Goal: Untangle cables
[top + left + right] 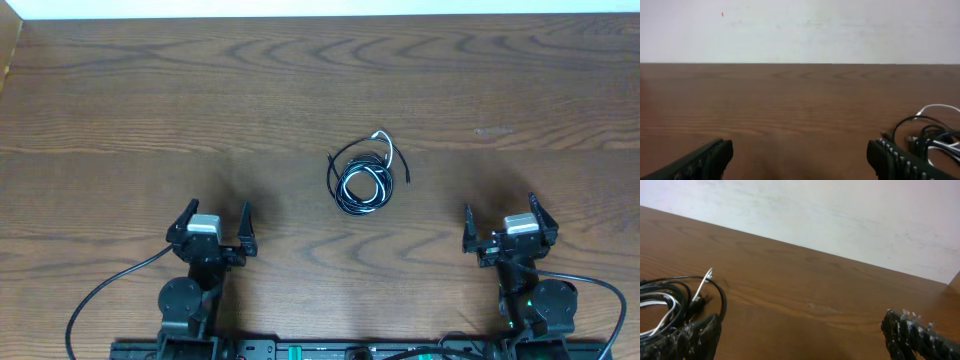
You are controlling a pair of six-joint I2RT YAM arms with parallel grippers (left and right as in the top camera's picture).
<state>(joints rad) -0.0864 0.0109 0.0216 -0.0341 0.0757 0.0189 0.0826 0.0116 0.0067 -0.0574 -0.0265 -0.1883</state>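
The cables (362,180) lie in one small coiled tangle of thin black wires and one white wire at the middle of the wooden table. The tangle shows at the right edge of the left wrist view (932,135) and at the left edge of the right wrist view (670,305). My left gripper (211,228) is open and empty at the front left, well apart from the tangle. My right gripper (507,227) is open and empty at the front right, also apart from it.
The wooden table (200,100) runs back to a white wall. Thicker black cords (110,290) loop from both grippers' wrists back beside the arms.
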